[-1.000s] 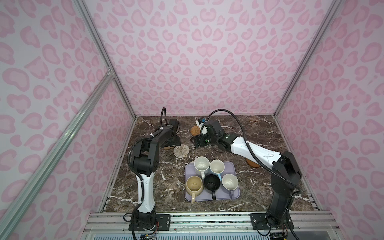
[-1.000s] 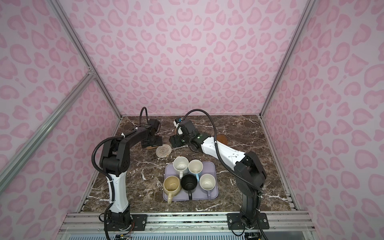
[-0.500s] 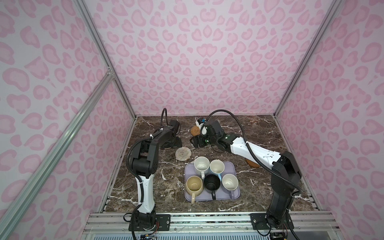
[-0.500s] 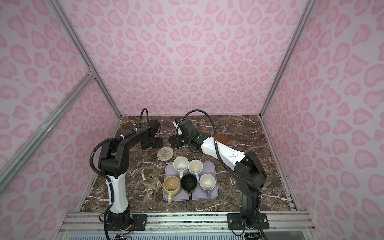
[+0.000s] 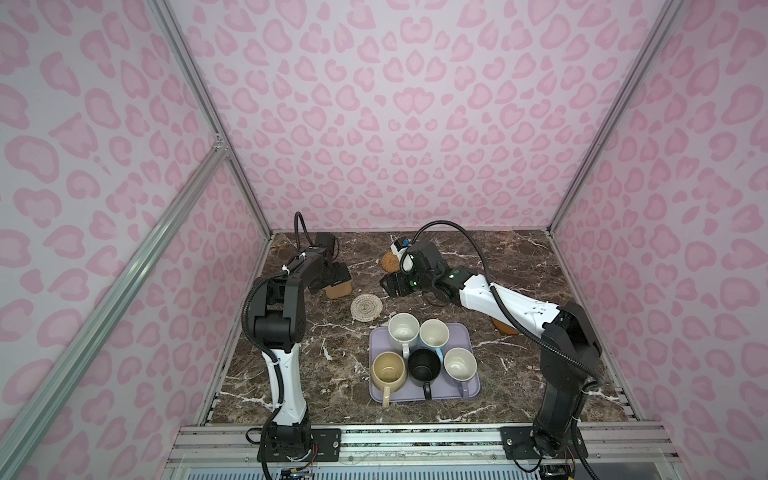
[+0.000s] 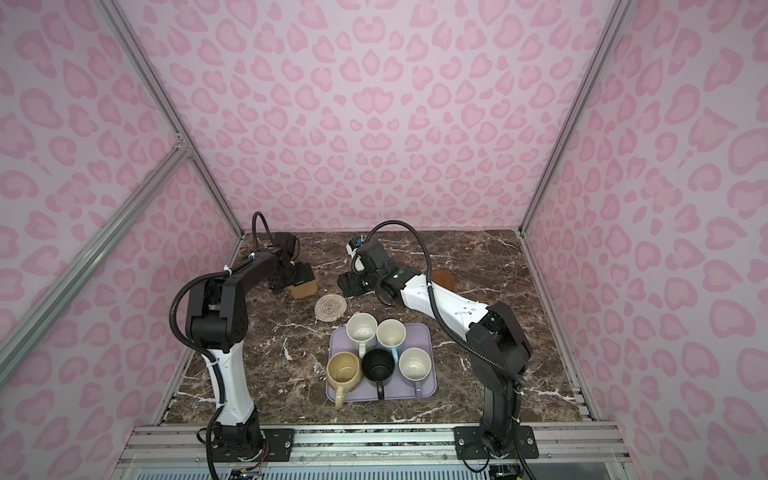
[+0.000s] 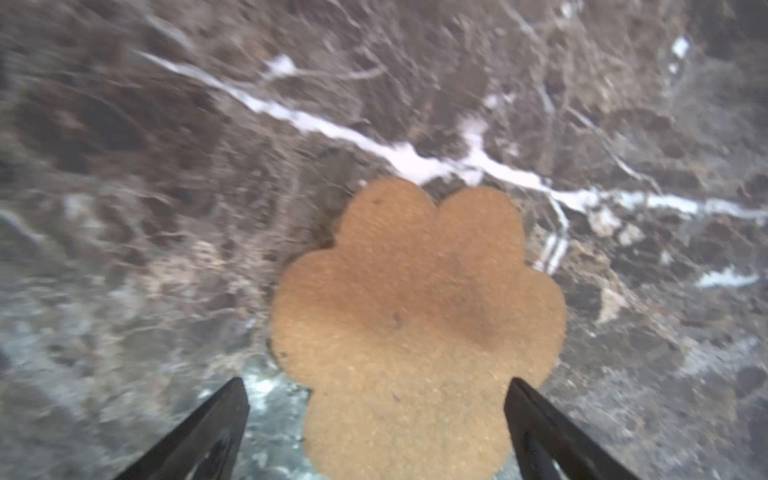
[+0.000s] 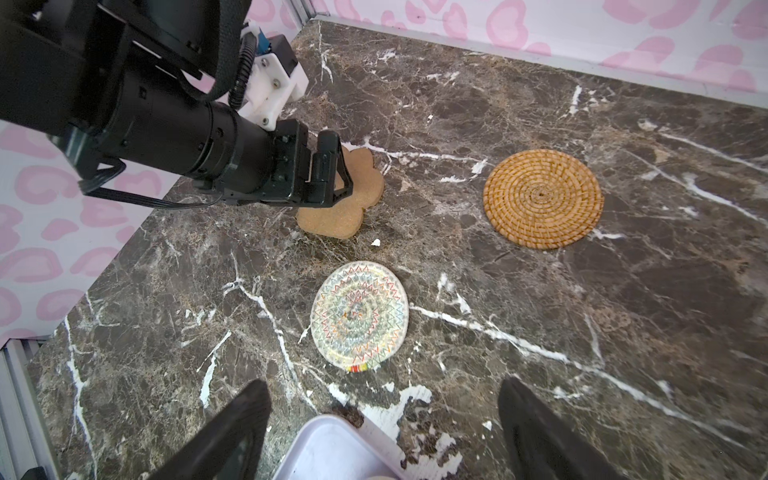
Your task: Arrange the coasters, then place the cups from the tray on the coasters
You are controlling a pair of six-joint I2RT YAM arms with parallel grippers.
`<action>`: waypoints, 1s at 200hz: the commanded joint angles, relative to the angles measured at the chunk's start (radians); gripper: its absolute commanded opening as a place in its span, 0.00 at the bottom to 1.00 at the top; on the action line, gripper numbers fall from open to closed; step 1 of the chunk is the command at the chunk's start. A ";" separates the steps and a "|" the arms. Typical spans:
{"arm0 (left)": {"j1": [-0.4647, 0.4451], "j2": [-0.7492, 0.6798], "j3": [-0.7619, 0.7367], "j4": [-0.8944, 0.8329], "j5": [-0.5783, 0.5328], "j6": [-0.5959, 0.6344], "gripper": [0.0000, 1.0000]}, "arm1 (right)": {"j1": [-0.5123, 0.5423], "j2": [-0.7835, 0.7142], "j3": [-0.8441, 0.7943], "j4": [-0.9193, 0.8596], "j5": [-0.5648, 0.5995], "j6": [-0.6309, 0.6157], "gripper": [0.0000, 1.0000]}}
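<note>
The tan flower-shaped coaster [image 7: 415,324] [image 5: 338,289] lies flat on the marble, and my left gripper [image 7: 376,399] [image 5: 334,276] stands open over it, one finger on each side. A whitish woven coaster [image 8: 359,316] [image 5: 365,307] lies nearby. The rattan coaster [image 8: 542,197] [image 5: 390,262] lies further back. My right gripper [image 8: 384,395] [image 5: 388,284] hangs open and empty above the tray's corner [image 8: 332,449]. The lavender tray [image 5: 471,386] carries the white [image 5: 403,330], light blue [image 5: 434,334], cream-yellow [image 5: 388,370], black [image 5: 424,365] and lavender [image 5: 459,365] cups.
A brown wooden disc [image 5: 505,329] peeks out from under my right arm in a top view. Another brown disc [image 6: 442,278] lies behind that arm. Pink patterned walls close the table on three sides. A metal rail [image 5: 415,434] runs along the front.
My left gripper's jaws have opened a little wider over the flower-shaped coaster. My left arm has moved to the left; my right arm has barely moved.
</note>
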 commanded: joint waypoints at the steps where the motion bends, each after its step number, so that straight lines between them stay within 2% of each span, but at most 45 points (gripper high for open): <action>1: 0.001 0.028 0.029 0.024 0.029 0.012 0.98 | 0.000 0.011 -0.005 -0.003 0.010 -0.014 0.88; 57: -0.001 0.077 0.060 -0.016 0.057 0.038 0.98 | -0.002 0.022 0.004 -0.012 0.009 -0.016 0.88; 100: -0.025 0.064 0.071 -0.049 0.021 0.066 0.98 | -0.002 0.021 0.005 -0.011 0.004 -0.014 0.88; 118: -0.034 0.073 0.086 -0.070 0.039 0.076 0.99 | -0.002 0.023 0.007 -0.008 0.001 -0.011 0.88; 159: -0.062 0.075 0.094 -0.095 0.015 0.083 0.98 | -0.002 0.025 0.010 -0.011 -0.005 -0.007 0.87; 200: -0.059 0.087 0.124 -0.133 -0.069 0.068 0.98 | -0.002 0.022 0.011 -0.014 -0.008 -0.002 0.87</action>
